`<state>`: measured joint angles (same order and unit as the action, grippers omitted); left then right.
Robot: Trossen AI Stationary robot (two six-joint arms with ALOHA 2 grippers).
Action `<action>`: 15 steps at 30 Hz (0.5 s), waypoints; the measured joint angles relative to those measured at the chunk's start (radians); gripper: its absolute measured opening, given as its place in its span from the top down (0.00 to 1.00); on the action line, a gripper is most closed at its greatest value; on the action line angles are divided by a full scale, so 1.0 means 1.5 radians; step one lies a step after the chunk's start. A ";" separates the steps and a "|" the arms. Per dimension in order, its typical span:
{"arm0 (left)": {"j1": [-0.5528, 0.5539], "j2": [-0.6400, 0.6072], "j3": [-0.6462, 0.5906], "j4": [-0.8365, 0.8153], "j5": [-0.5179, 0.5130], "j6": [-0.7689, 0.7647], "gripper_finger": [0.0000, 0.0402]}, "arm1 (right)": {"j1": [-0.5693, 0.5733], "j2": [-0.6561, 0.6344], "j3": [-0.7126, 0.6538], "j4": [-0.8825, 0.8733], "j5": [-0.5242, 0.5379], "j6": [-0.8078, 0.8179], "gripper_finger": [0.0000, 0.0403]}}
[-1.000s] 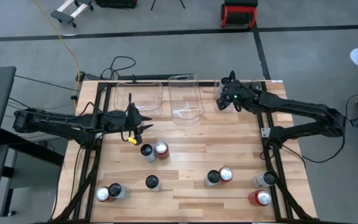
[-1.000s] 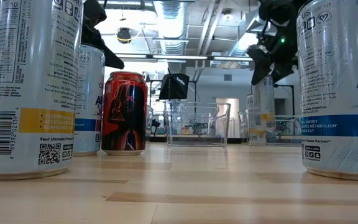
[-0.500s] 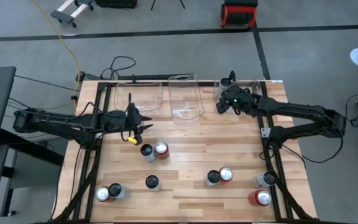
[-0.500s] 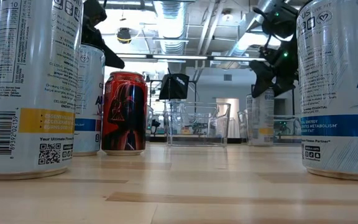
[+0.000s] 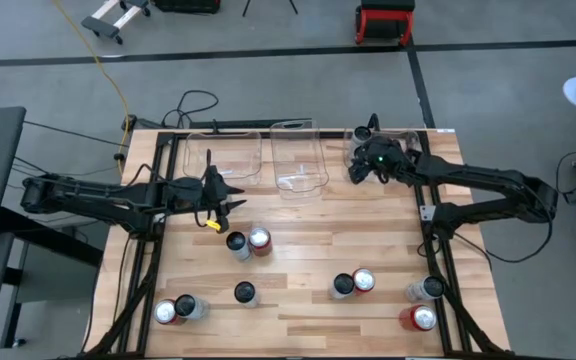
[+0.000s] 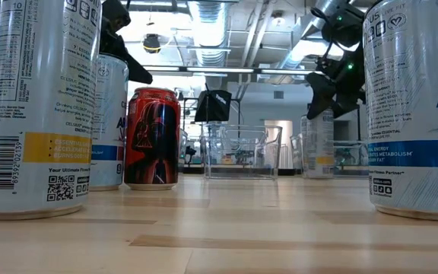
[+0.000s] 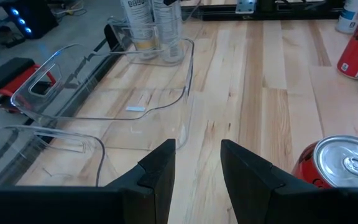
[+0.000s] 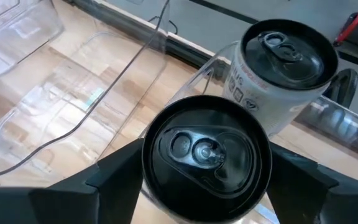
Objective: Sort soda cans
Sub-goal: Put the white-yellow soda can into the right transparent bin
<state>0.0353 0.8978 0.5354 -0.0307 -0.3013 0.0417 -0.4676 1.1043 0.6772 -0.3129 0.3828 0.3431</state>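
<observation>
Several soda cans stand upright on the table: a silver one beside a red one, a dark-topped one, and pairs near the near corners. My right gripper is over the far-right clear bin, opening to let go of a silver-grey can with a dark top. A second dark-topped can stands just beyond it in that bin. My left gripper hovers open near the left bin, with a red can close beside it. My right gripper is letting go of the dark-topped can between its two fingers, one on each side of the can just below the rim. The fingers come from above, slanting down. The can is upright inside the bin; its base is hidden.
Three clear bins line the far edge: left, middle and right. Bare wood lies between the bins and the scattered cans. In the low view, tall cans stand close to the camera at both sides.
My right gripper has come down into the far-right bin with the can, shifting slightly toward the near edge, and has opened a little wider around it. My left arm has kept still.
</observation>
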 joint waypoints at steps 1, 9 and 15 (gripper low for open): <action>0.000 0.000 0.000 0.000 0.000 0.003 0.69 | 0.000 -0.001 0.000 0.000 0.000 0.000 0.19; 0.000 0.000 0.000 0.004 -0.046 0.029 0.69 | -0.004 -0.038 -0.001 0.003 -0.002 0.000 0.05; 0.000 -0.001 0.022 -0.005 -0.057 0.029 0.68 | -0.002 -0.099 -0.001 0.000 0.003 0.012 0.01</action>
<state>0.0357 0.8959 0.5678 -0.0380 -0.3866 0.0856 -0.4713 0.9562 0.6762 -0.3127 0.3881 0.3617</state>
